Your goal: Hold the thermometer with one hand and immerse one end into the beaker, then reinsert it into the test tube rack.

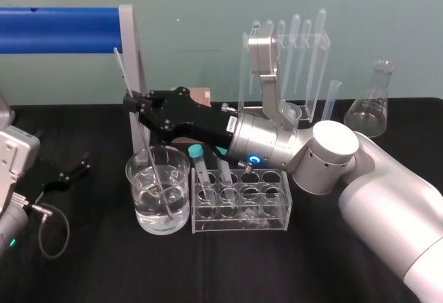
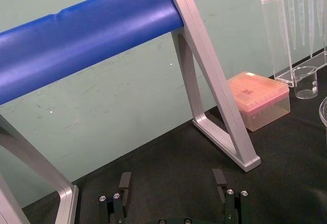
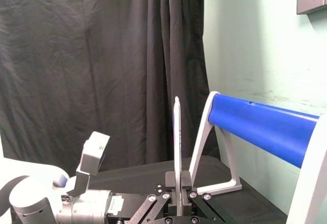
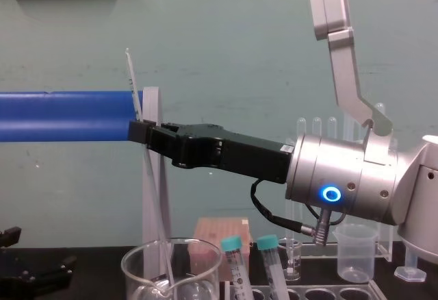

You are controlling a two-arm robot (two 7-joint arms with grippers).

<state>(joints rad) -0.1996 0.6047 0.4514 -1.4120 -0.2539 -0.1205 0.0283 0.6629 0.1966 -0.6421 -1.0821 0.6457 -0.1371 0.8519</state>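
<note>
Immersion step in hand. Gripping the thermometer (image 1: 122, 72) with the right gripper (image 1: 131, 102), pinched narrow on the rod well above the beaker (image 1: 136, 178) rim. Held tilted, upper end leaning away past the beaker's left side, lower end down inside the beaker and under the water (image 1: 163, 209), at or near the bottom; cannot tell whether touching the glass. Parked well to the left of the beaker: the left gripper (image 2: 172, 182), spread wide, holding nothing. Just beside the beaker on its right: the test tube rack (image 1: 277, 220), with teal-capped tubes (image 4: 235, 262) in the holes nearest the beaker and free holes farther from it. Judged as dip made or nearly so, reinsertion not yet done. Next probably calls for lifting along the rod's own line until clear of the beaker rim, carrying across to the beaker's right, straightening upright over a free hole, then lowering slowly. Some risk of knocking glass on the rim or on the capped tubes.
</note>
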